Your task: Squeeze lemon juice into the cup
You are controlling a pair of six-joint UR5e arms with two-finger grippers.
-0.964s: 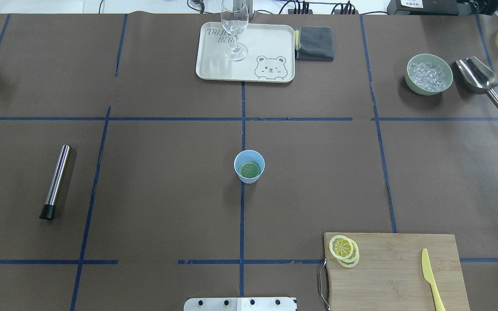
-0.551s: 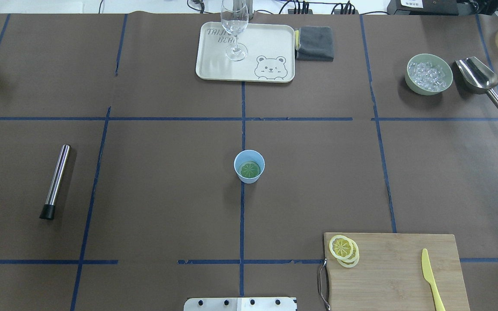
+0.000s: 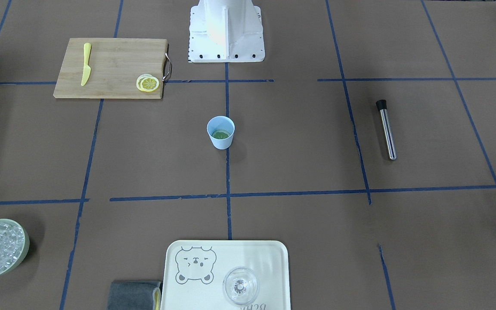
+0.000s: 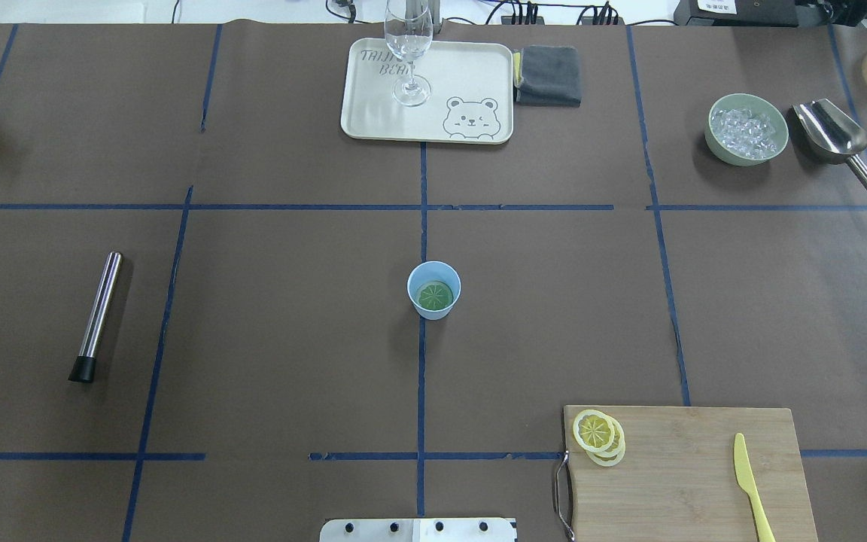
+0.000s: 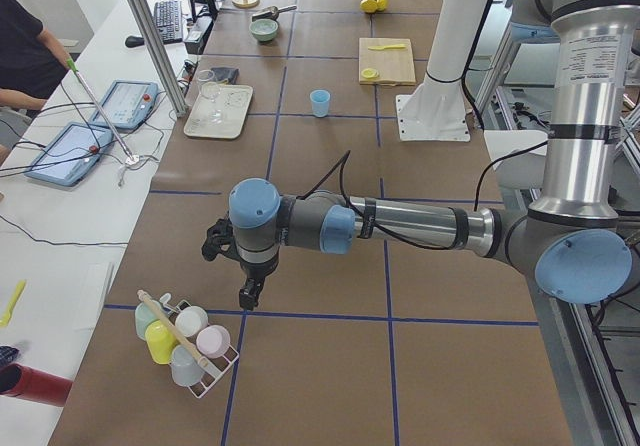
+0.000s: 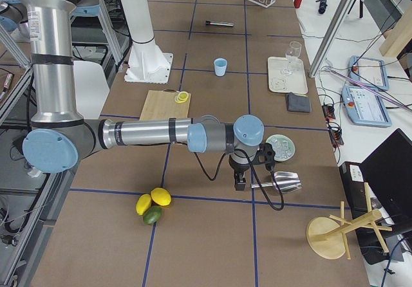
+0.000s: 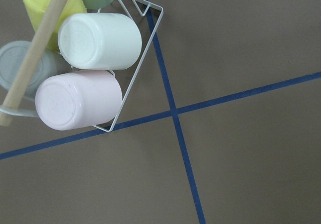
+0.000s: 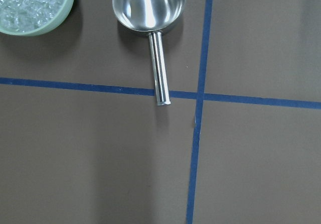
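The light blue cup [image 4: 433, 290] stands upright at the table's middle, also seen from the front [image 3: 221, 132]; a green slice lies inside it. The lemon slices [image 4: 597, 436] lie overlapped on the far left corner of the wooden cutting board [image 4: 704, 482], also in the front view [image 3: 148, 83]. Neither gripper is near them. My left gripper [image 5: 247, 294] hangs over the far left end of the table by a cup rack [image 5: 185, 341]; I cannot tell if it is open. My right gripper [image 6: 240, 184] hangs at the far right end by the scoop [image 6: 283, 183]; I cannot tell its state.
A yellow toy knife [image 4: 749, 482] lies on the board. A tray [image 4: 471, 83] with a stemmed glass [image 4: 408, 53], a grey cloth [image 4: 549, 75], a green bowl of ice [image 4: 748, 129] and a steel muddler [image 4: 96, 316] are on the table. Whole fruit [image 6: 153, 204] lies by the right arm.
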